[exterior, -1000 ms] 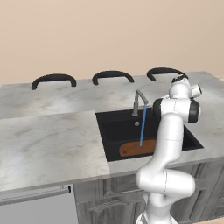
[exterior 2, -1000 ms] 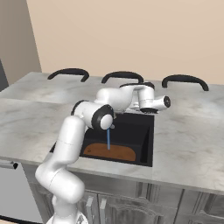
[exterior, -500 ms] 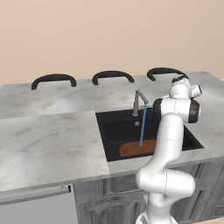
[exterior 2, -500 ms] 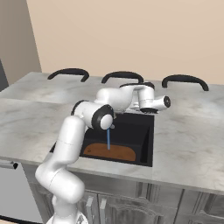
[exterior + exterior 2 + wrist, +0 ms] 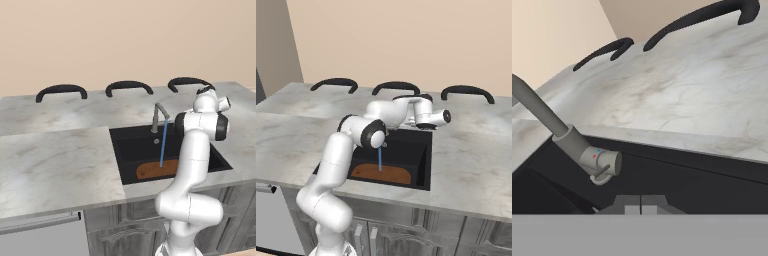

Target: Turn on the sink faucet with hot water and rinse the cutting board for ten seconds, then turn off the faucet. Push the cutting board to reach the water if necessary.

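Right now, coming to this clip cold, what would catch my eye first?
The thin blue water stream, falling from the sink faucet onto the orange-brown cutting board at the near side of the black sink. Next, the white arm bent over the basin, its shut gripper close to the faucet's base in the hand view. Behind the marble counter, three black chair backs stand in a row.

White arm rising from its base, bent sharply at the elbow and reaching forward, with the end effector point(image 5: 640, 204) closed, its fingertips pressed together.
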Controlling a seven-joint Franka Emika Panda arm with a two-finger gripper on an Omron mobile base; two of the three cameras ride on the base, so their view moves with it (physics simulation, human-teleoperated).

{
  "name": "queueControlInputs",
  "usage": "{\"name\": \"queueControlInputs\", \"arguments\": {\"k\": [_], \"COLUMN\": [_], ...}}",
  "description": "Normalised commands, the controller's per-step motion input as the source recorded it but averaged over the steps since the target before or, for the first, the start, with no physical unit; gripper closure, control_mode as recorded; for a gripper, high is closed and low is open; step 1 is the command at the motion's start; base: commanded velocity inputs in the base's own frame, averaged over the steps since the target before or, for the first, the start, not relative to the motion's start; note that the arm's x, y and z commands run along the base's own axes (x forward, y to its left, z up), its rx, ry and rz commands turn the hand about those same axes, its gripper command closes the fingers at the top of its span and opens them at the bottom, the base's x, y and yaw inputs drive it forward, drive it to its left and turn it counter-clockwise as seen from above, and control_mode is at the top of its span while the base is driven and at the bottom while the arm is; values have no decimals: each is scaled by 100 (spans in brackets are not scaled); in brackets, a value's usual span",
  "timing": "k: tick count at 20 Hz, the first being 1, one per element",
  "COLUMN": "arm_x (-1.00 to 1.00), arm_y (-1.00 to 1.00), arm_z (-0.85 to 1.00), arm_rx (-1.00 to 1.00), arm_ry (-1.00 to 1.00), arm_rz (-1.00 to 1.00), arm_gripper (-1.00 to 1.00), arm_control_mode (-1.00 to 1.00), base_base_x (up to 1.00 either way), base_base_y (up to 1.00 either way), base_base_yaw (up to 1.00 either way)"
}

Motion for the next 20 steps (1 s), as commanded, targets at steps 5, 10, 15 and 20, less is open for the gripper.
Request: {"name": "queueControlInputs", "arguments": {"k": [5, 10, 15, 20], "arm_x": [0, 0, 0, 0], "arm_y": [0, 0, 0, 0], "arm_z": [0, 0, 0, 0], "arm_rx": [0, 0, 0, 0], "arm_ry": [0, 0, 0, 0], "arm_rz": [0, 0, 0, 0], "arm_gripper": [100, 100, 100, 100], "arm_control_mode": [-100, -100, -100, -100], "base_base_x": [0, 0, 0, 0], "base_base_y": [0, 0, 0, 0], "base_base_yaw": [0, 0, 0, 0]}}
